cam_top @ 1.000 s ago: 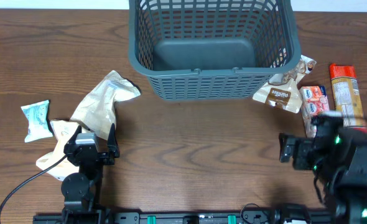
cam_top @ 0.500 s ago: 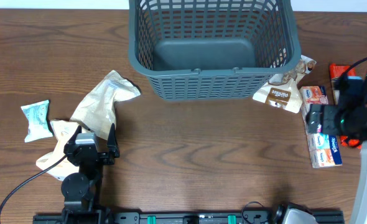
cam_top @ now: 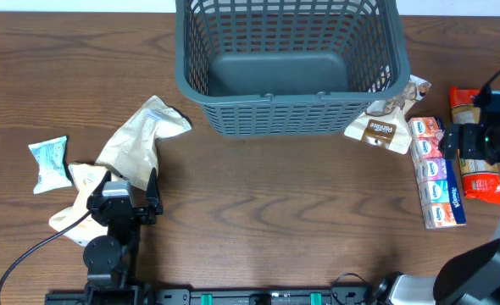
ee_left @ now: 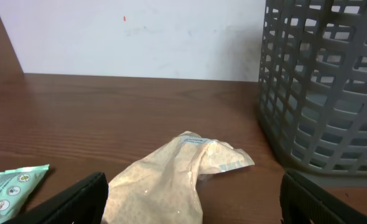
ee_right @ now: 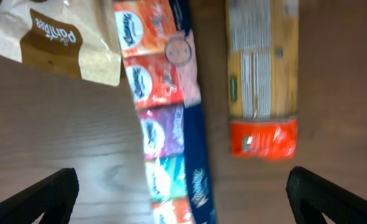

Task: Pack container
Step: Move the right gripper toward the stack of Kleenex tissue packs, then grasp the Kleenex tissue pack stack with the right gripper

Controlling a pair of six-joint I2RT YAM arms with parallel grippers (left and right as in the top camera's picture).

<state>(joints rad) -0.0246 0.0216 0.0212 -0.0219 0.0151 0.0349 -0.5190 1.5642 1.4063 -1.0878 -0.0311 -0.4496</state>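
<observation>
1. The container stands at the far middle of the table, upright, mouth up. Its floor shows bare, so I judge that packing has not begun.
2. The right gripper hangs to the right of the container and nearer the front edge. It is the closer arm to the goods on that side. Its jaws are spread wide and hold nothing.
3. Below it lie two long items side by side, apart by a narrow gap: a tissue strip and a long packet with a red end. Both long axes run front to back, roughly square to the container's near wall.
4. In the right wrist view the line between the fingers crosses those axes, which suits a pinch across the width. Both items fall within the span, so in my judgement the descent must centre on one of them or it may catch both.
5. A brown-and-white pouch lies just beside the container's near right corner. Whether it touches the wall cannot be told.
6. The carry to the container would go leftward and away, over the thick rim.
7. The left gripper is raised at the front left, jaws apart and empty, facing a beige pouch. A teal packet lies further left. The container wall rises ahead to its right.
8. The table is flat wood grain, with open room between both arms and the container
</observation>
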